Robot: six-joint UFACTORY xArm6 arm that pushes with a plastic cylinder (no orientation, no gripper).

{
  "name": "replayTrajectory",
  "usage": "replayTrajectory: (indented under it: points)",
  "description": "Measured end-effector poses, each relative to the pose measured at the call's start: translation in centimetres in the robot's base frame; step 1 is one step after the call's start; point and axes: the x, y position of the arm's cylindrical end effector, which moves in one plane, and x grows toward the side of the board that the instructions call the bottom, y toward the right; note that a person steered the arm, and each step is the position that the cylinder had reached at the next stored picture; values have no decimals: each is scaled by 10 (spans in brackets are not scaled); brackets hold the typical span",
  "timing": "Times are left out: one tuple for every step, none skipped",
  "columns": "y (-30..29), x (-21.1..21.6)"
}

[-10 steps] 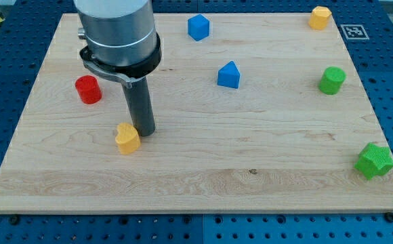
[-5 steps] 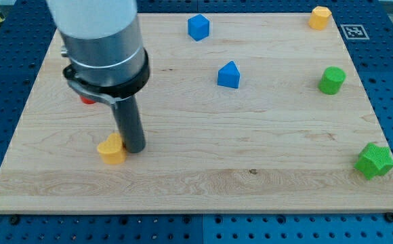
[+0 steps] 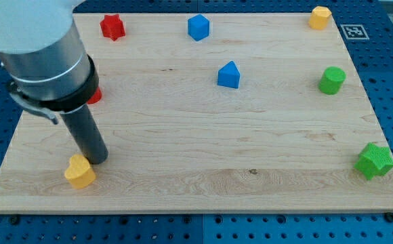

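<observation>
Shifted toward the view's lower left with my tip (image 3: 98, 160): yellow block (image 3: 80, 171), touching it; red block (image 3: 95, 95) mostly hidden behind my arm; no jaws fitted

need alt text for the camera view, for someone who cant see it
A robot arm's dark rod has my tip against a yellow block near the bottom left of a wooden board. A red cylinder peeks from behind the arm; a red star, two blue blocks, a second yellow block, a green cylinder and a green star lie scattered.
</observation>
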Motion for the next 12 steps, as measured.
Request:
replayTrajectory:
  points:
    - [-1,3]
    - [34,4]
    - [31,25]
    - [25,31]
    - [19,34]
    - [23,32]
    - [49,28]
    - [78,23]
    - [110,17]
    - [147,6]
    - [174,-1]
    - [200,-9]
